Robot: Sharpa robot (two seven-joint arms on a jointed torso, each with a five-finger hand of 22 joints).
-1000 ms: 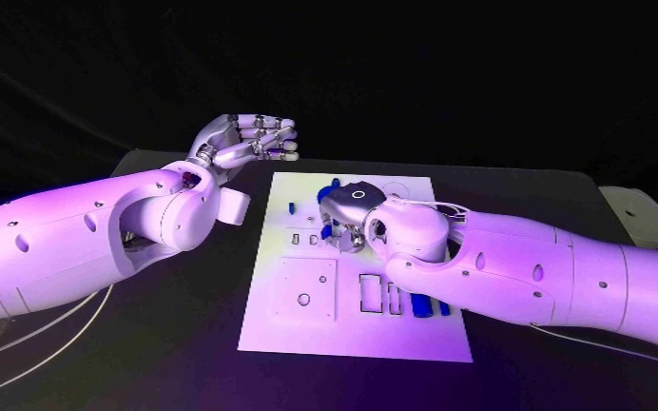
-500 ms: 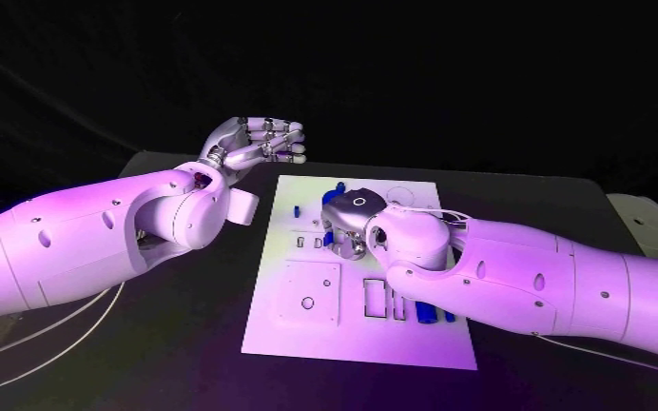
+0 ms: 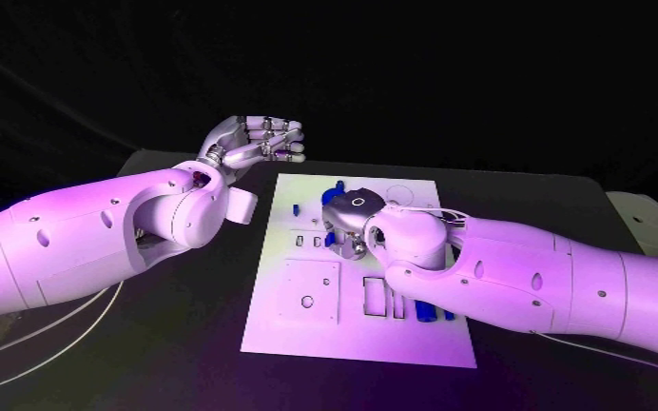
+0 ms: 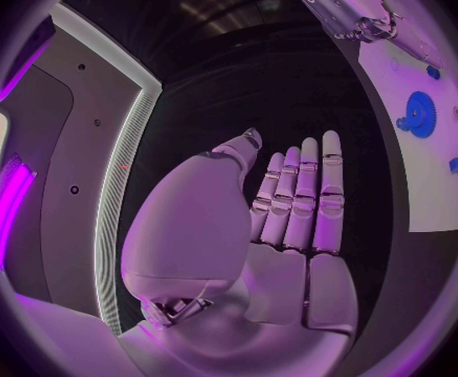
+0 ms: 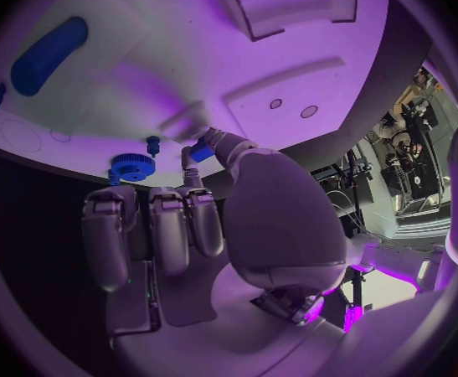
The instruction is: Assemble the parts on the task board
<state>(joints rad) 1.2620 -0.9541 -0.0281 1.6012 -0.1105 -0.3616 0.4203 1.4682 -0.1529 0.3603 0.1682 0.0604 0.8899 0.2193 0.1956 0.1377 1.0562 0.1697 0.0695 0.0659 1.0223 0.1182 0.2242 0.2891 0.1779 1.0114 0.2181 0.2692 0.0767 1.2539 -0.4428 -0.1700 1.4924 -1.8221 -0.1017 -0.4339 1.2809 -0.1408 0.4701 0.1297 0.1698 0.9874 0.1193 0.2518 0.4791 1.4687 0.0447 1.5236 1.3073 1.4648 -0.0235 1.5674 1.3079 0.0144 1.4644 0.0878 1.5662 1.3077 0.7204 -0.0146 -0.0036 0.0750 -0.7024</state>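
Observation:
The white task board point(image 3: 295, 327) lies in the middle of the black table. My right hand point(image 3: 351, 218) is low over the board's middle and pinches a small blue part point(image 5: 200, 152) between thumb and a finger, above the board's surface; its other fingers are curled in. A blue gear point(image 5: 132, 167) and a small blue peg point(image 5: 153, 143) stand just beyond that hand. My left hand point(image 3: 260, 143) hovers above the table off the board's far left corner, palm bare, fingers point(image 4: 304, 193) stretched out, holding nothing. The gear point(image 4: 418, 114) also appears in the left wrist view.
Near the board's front are a square recessed plate point(image 3: 309, 289) and narrow slots point(image 3: 372, 294), with blue parts point(image 3: 428, 312) standing beside them. A long blue piece point(image 5: 48, 54) is one of these parts. A pale object point(image 3: 632, 207) sits at the table's right edge.
The whole picture has shifted a little, so the camera moved. Both hands keep their places relative to the board.

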